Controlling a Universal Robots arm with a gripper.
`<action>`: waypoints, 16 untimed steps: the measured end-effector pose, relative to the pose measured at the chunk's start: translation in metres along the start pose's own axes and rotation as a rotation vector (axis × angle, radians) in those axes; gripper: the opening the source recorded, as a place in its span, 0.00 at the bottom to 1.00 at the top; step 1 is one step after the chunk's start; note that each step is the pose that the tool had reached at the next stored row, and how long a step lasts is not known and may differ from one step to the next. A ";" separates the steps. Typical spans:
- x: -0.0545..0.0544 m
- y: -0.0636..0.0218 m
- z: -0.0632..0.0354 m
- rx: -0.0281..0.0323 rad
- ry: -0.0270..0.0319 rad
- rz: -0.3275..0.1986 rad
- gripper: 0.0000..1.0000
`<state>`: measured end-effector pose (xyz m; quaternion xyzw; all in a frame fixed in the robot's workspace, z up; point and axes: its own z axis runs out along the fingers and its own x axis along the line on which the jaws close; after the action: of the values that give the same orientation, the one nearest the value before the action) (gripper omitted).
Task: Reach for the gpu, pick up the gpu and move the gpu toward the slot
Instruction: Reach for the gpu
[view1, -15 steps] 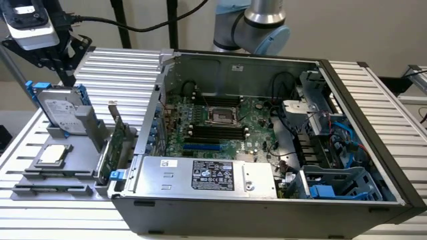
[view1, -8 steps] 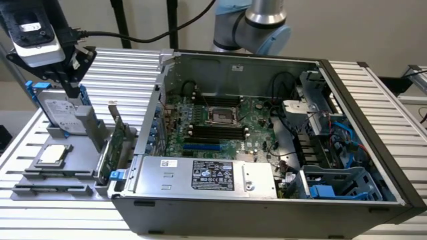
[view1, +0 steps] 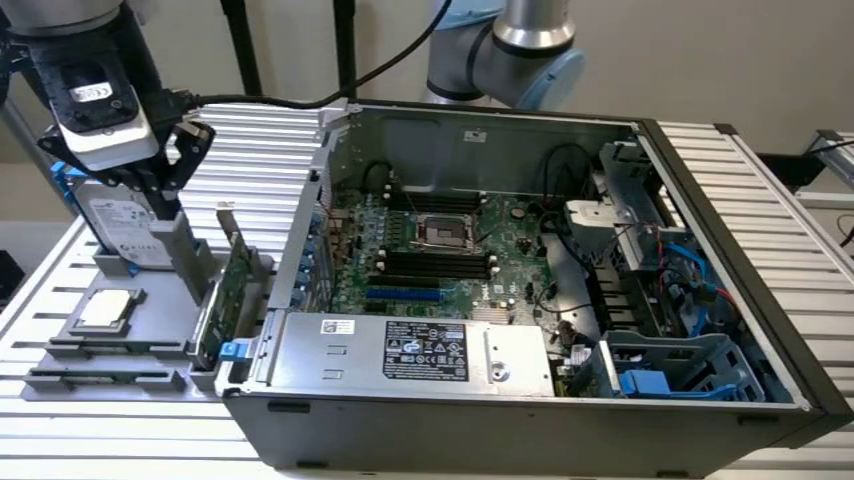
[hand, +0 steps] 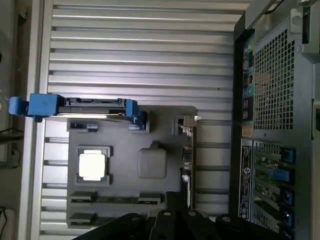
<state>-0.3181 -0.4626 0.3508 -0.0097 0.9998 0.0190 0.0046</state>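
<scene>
The gpu (view1: 240, 278) is a thin green card with a silver end bracket, standing on edge in a grey holder (view1: 160, 300) beside the open computer case (view1: 747, 300). In the wrist view the gpu (hand: 189, 160) shows edge-on, close to the case's rear panel. My gripper (view1: 164, 205) hangs above the holder, over the silver hard drive (view1: 127, 225), a short way from the gpu towards the exterior view's left. Its fingers converge to a point with nothing between them. In the wrist view my gripper (hand: 181, 200) sits just beside the gpu's edge. Blue slots (view1: 404, 296) lie on the motherboard.
The holder also carries the hard drive (hand: 85, 107) in its blue frame, a small square silver chip (hand: 92, 166) and a memory stick (view1: 100, 378). Everything rests on a ribbed metal table (hand: 140, 45). The case's side wall (view1: 314, 200) rises right beside the gpu.
</scene>
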 end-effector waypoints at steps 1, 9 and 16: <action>-0.003 -0.0015 0.0018 -0.0001 -0.0010 0.000 0.11; -0.011 -0.0077 0.0095 0.0004 -0.0046 0.000 0.11; -0.011 -0.0077 0.0096 0.0003 -0.0046 0.000 0.11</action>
<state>-0.3072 -0.4698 0.3410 -0.0096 0.9998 0.0189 0.0069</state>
